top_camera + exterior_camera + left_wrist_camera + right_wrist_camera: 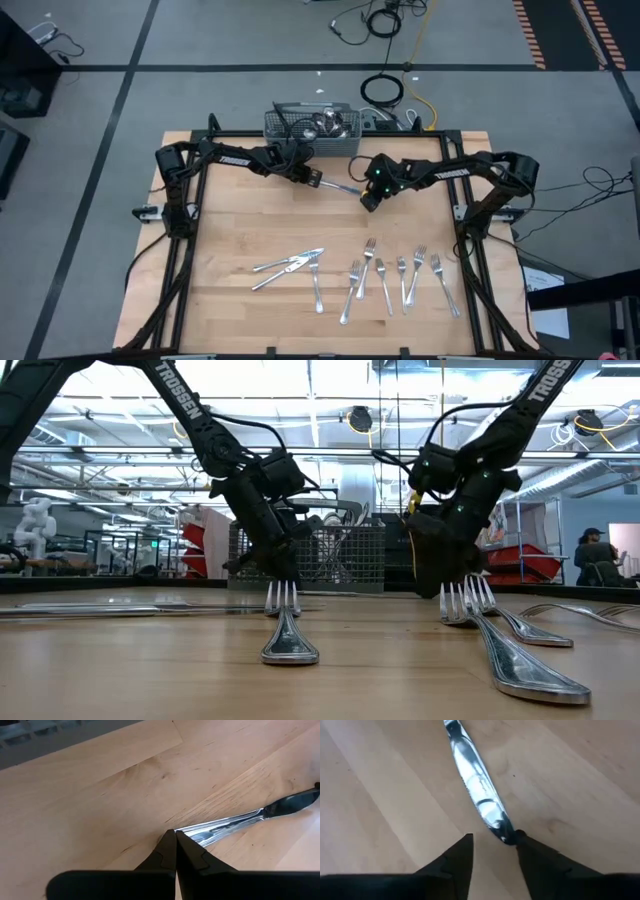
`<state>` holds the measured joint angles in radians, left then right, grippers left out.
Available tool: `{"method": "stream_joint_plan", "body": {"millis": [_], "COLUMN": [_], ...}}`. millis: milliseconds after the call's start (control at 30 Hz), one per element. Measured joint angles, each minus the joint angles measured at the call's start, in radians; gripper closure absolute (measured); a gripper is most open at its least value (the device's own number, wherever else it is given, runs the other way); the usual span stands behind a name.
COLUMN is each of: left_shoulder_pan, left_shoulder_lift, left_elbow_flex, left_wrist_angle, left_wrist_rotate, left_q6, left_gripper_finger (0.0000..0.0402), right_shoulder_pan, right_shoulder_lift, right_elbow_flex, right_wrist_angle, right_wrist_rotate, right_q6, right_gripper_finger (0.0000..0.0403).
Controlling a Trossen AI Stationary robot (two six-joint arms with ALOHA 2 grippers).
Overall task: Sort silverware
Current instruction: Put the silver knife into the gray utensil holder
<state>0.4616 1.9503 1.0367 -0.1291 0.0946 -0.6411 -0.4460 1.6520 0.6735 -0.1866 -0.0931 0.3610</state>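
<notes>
The wooden table [240, 300] carries the work, and at its far edge stands the wire basket [310, 125] with some cutlery still inside. On the near half of the table two groups are already laid out: a small group with knives [290, 265] on the left side and a row of forks [395, 280] on the right side, each fork lying just beside the next one.

Between the basket and these groups the two arms meet over one table knife [343, 186]. The left gripper [318, 180] has its fingers [167, 851] fully closed on the handle end of the knife, which lies low on the wood or just above it; I cannot tell if it touches. The right gripper [368, 197] is at the blade end. In the right wrist view its fingers [462, 855] stand apart with a clear gap, and the tip of the blade touches only one of them, so it does not grip yet.

I judge the step in hand as a handover of the knife from the left arm to the right arm. The next move calls for the right fingers to come around the blade and close firmly before the left ones let go, and then the knife should go to the group with knives, not to the forks
</notes>
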Motion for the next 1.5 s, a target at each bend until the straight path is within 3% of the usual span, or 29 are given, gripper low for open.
{"method": "stream_joint_plan", "body": {"millis": [200,267,733,967,1133,1300,1500], "left_shoulder_pan": [-0.002,-0.002,-0.006,-0.015,-0.014,-0.014,-0.024], "left_shoulder_lift": [0.0,0.0,-0.031,-0.034,-0.036,-0.029,0.006], "left_elbow_flex": [0.0,0.0,0.036,0.04,0.034,0.034,0.037], "left_wrist_angle": [0.0,0.002,-0.006,-0.034,-0.037,-0.033,-0.023], "left_wrist_rotate": [0.003,0.008,0.048,0.031,0.025,0.019,0.032], "left_q6": [0.0,-0.001,-0.007,0.038,0.047,0.051,0.047], "left_gripper_finger": [0.0402,0.0402,0.0401,0.0401,0.0401,0.0401,0.0401], "right_shoulder_pan": [0.017,0.016,0.015,0.017,0.021,0.021,0.018], "right_shoulder_lift": [0.0,0.0,-0.015,-0.023,-0.032,-0.032,-0.033], "right_elbow_flex": [0.0,0.001,0.216,0.305,0.307,0.307,0.249], "right_wrist_angle": [-0.011,-0.015,-0.278,-0.413,-0.471,-0.467,-0.346], "right_wrist_rotate": [0.059,0.061,0.129,0.114,0.113,0.118,0.091], "right_q6": [-0.003,0.014,-0.048,-0.02,0.056,0.14,0.313], "right_gripper_finger": [0.0376,0.0393,0.0403,0.0403,0.0375,0.0306,0.0218]}}
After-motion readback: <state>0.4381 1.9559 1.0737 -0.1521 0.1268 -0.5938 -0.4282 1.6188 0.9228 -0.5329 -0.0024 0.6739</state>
